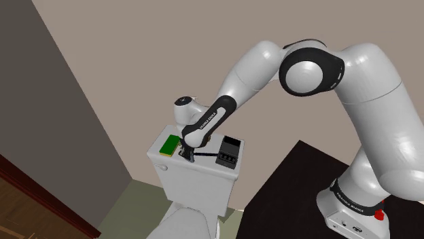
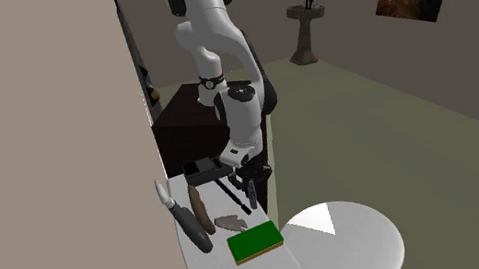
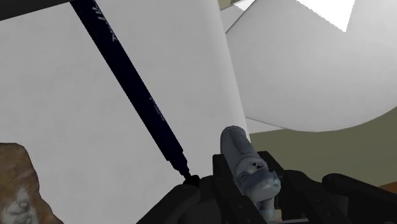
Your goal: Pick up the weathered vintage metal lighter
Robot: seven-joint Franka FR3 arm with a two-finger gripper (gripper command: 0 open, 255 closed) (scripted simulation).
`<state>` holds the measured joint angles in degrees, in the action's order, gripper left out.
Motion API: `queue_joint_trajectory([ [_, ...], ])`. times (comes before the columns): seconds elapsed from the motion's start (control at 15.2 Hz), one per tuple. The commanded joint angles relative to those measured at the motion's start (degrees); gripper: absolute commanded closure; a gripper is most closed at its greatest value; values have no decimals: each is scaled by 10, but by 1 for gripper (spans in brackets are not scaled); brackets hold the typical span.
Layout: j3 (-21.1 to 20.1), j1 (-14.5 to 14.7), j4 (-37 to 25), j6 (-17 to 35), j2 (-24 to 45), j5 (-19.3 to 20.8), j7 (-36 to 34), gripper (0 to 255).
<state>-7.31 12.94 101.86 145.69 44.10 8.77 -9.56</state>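
Clamping the grey, scuffed metal lighter (image 3: 243,156) between both black fingers, my pincer (image 3: 251,186) is closed on its lower part, so its rounded end sticks out ahead of my fingertips. I am low over the white tank lid (image 3: 76,133) of a toilet, at the lid's front edge, and I cannot tell whether the lighter touches the lid or hangs just clear of it. Just beside my fingers lies a thin black pen (image 3: 137,95), stretched slantwise across the lid with its tip pointing towards me. Near the pen's other side sits a mottled brown piece (image 3: 18,188). Beyond the lid's edge curves the white toilet seat cover (image 3: 305,83). From the shoulder view, my pincer (image 1: 189,155) stands between a green block (image 1: 169,144) on the view's left and a black box (image 1: 229,153) on its right, all on the tank lid (image 1: 197,178). The second exterior view shows the lighter (image 2: 252,192) as a small bluish-grey thing in my pincer (image 2: 250,191). The pen (image 2: 231,191) is next to it, the green block (image 2: 255,242) is nearer the camera, and a long grey tool (image 2: 188,226) lies along the wall side.
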Motion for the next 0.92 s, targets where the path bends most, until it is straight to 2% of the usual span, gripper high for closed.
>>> queue_joint_trajectory([
  [0.0,0,0,0,0,1,0,0,255],
  [0.86,-12,-9,21,-54,-74,-11,7,255],
])
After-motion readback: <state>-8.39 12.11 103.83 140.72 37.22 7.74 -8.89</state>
